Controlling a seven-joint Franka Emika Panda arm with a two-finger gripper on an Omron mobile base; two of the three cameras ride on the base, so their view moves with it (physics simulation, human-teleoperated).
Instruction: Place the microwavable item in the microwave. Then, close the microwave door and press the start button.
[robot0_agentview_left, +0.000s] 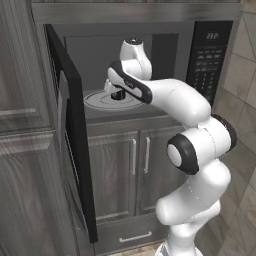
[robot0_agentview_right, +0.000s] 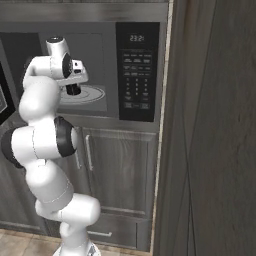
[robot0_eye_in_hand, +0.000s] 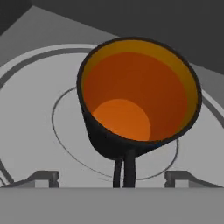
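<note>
- The claw (robot0_eye_in_hand: 112, 177) hangs inside the microwave cavity, pointing down; its two finger tips (robot0_eye_in_hand: 43, 177) stand spread wide, one at each side of the cup, apart from its wall and pinching nothing.
- The cup (robot0_eye_in_hand: 139, 94) is a small round vessel, dark and smooth outside, glossy orange inside, with a thin dark handle loop low on its wall; it stands upright on the turntable (robot0_eye_in_hand: 39, 113), near the centre, between the spread tips.
- The turntable is a pale round glass plate marked with concentric rings, lying flat on the grey cavity floor.
- The microwave (robot0_agentview_right: 137, 70) is a large built-in box; plain matte grey walls inside, a tall black keypad panel with a small lit display on the right.
- The microwave door (robot0_agentview_left: 75, 145) is a wide flat black slab, swung fully open to the left, seen nearly edge-on.
- Grey wood-grain cabinet doors (robot0_agentview_left: 122, 170) with slim silver bar handles sit below the microwave; beige tiles (robot0_agentview_left: 240, 80) cover the wall to the right.
</note>
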